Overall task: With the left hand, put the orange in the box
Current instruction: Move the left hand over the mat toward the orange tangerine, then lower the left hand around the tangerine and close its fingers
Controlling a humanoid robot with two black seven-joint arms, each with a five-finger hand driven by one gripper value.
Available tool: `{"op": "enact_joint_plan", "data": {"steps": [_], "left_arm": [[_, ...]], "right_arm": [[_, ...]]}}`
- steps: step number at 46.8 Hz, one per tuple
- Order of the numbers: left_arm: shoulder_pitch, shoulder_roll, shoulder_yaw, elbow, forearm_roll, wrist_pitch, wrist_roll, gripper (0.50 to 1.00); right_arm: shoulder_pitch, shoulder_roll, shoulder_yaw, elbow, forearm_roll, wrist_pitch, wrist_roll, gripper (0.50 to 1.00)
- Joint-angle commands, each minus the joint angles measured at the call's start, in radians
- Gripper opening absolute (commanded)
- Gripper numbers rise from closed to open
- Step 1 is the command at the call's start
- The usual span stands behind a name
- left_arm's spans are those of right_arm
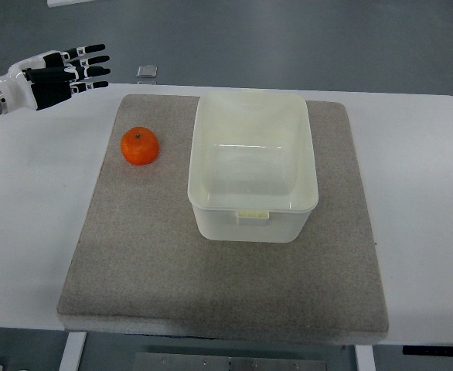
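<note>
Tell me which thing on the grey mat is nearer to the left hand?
The orange, on the mat's left part, lies nearer the left hand than the white plastic box.

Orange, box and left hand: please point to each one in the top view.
orange (pixel 140 146), top view, middle of its peel.
box (pixel 252 209), top view, near rim.
left hand (pixel 60 74), top view, its middle, fingers straight.

A translucent, glossy plastic box (pixel 253 164) sits on a matt grey felt-like mat (pixel 211 286); the orange (pixel 140 146), at nine o'clock, looks dimpled.
</note>
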Motion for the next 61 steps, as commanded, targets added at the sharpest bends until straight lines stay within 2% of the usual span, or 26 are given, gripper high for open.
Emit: {"op": "enact_joint_plan", "data": {"steps": [1,9,13,22,28,35,50,58,61], "left_arm": [[-0.021,0.014,0.003,-0.004,0.171,0.000,-0.068,0.994],[-0.025,0.040,0.008,-0.091,0.518,0.000,-0.212,0.994],[-0.024,0.045,0.008,-0.139,0.679,0.000,-0.255,0.992],[-0.022,0.038,0.012,-0.209,0.972,0.009,-0.263,0.988],[-0.022,0.026,0.057,-0.245,1.138,0.123,-0.278,0.988],[-0.031,0.025,0.134,-0.260,1.167,0.224,-0.286,0.986],[-0.038,-0.041,0.178,-0.259,1.251,0.243,-0.286,0.969],[-0.031,-0.064,0.183,-0.257,1.300,0.284,-0.286,0.934],[-0.033,-0.067,0.207,-0.256,1.317,0.295,-0.286,0.862]], "right_arm": [[0.000,0.000,0.000,0.000,0.000,0.000,0.000,0.932],[0.000,0.000,0.000,0.000,0.000,0.000,0.000,0.932],[0.000,0.000,0.000,0.000,0.000,0.000,0.000,0.932],[0.000,0.000,0.000,0.000,0.000,0.000,0.000,0.932],[0.000,0.000,0.000,0.000,0.000,0.000,0.000,0.932],[0.000,0.000,0.000,0.000,0.000,0.000,0.000,0.932],[0.000,0.000,0.000,0.000,0.000,0.000,0.000,0.932],[0.000,0.000,0.000,0.000,0.000,0.000,0.000,0.932],[0.000,0.000,0.000,0.000,0.000,0.000,0.000,0.932]]}}
